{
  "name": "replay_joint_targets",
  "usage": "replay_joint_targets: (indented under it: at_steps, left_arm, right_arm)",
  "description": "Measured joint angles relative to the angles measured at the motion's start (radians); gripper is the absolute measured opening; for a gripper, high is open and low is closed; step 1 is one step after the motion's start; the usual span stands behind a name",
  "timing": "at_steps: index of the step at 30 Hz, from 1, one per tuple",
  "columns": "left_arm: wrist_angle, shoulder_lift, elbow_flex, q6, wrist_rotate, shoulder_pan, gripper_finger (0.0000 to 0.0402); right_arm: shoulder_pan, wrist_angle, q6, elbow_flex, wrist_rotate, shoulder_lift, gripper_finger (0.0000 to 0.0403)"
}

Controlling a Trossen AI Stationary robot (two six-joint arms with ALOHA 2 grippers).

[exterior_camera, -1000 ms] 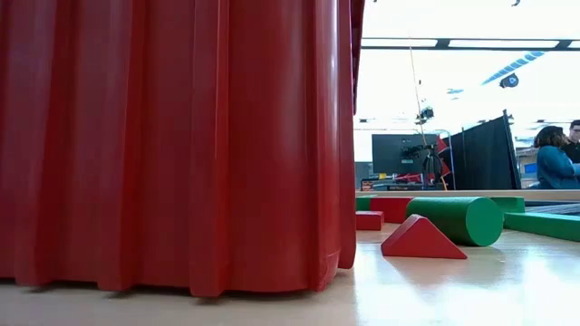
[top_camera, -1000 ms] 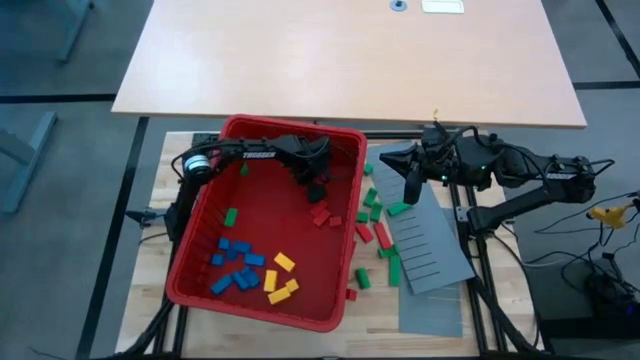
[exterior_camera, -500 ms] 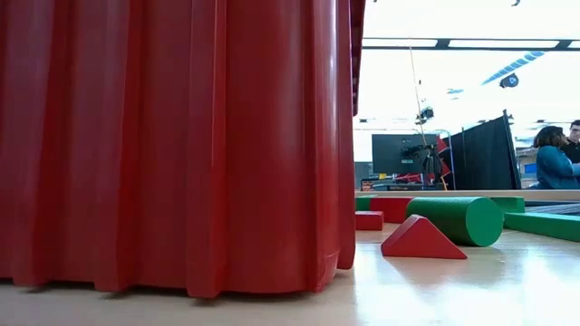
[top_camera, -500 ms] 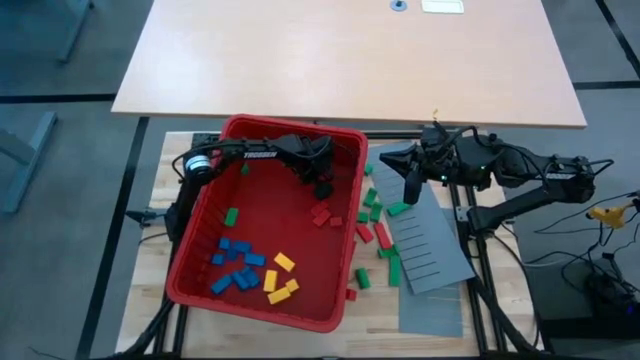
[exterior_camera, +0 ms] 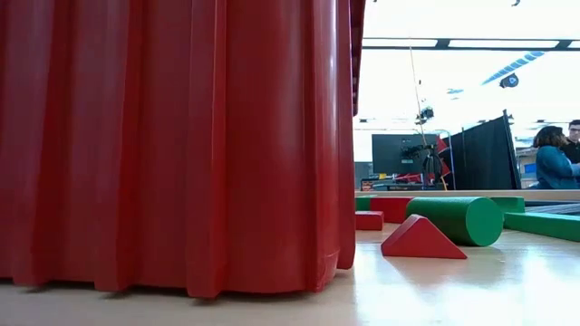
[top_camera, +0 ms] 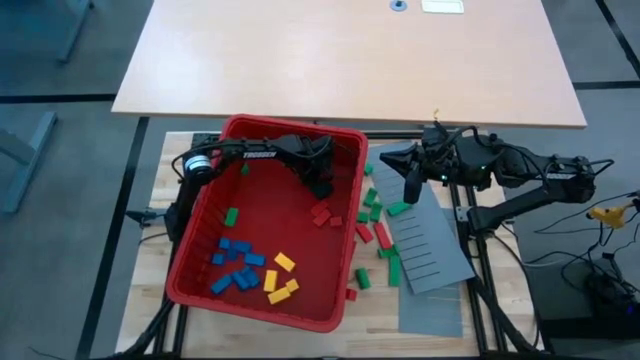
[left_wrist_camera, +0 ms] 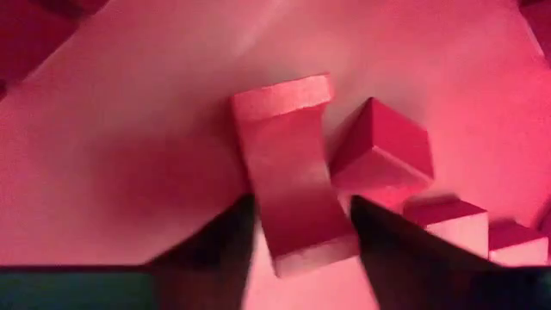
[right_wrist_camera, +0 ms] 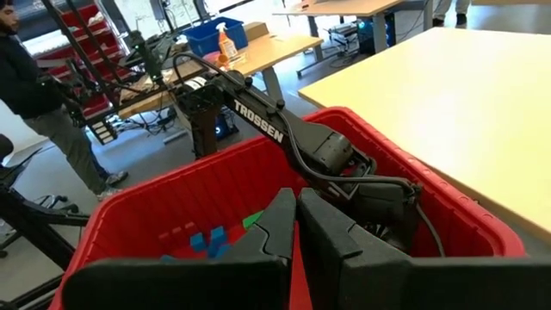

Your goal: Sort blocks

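Left gripper (top_camera: 320, 186): reaches into the red bin (top_camera: 200, 250) near its far right corner. The high view shows only a dark mass there. The left wrist view shows the two dark fingers (left_wrist_camera: 215, 245) spread to either side of a red block (left_wrist_camera: 293, 172); whether they press it is hard to judge, so it reads as parted rather than clamped.

Right gripper (top_camera: 411, 186): hangs over the table just right of the bin, above a grey slotted panel (top_camera: 430, 245). The right wrist view shows its fingers (right_wrist_camera: 275, 228) closed against each other, holding nothing.

Blocks in the bin: blue blocks (top_camera: 233, 265) and yellow blocks (top_camera: 281, 280) near the front, a green block (top_camera: 231, 215) by the left wall, red ones (top_camera: 320, 212) by the left gripper.

Blocks on the table: green and red pieces (top_camera: 375, 235) scattered between the bin and the panel.

Low view: the bin wall fills most of it. Beside it a green cylinder (exterior_camera: 453, 220) and a red wedge (exterior_camera: 421, 239) show, with a person (exterior_camera: 553, 156) far behind.
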Motion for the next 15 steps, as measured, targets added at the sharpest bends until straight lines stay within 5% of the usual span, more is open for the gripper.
replay_joint_targets:
  at_steps: [3, 15]
  left_arm:
    - [0.001, -0.001, 0.0, 0.012, 0.007, 0.0, 0.0105]
    - [-0.107, -0.045, -0.003, 0.061, 0.007, -0.032, 0.0107]
  right_arm:
    - [0.0, 0.0, 0.0, 0.0, 0.005, 0.0, 0.0]
    - [0.0, 0.0, 0.0, 0.0, 0.023, 0.0, 0.0]
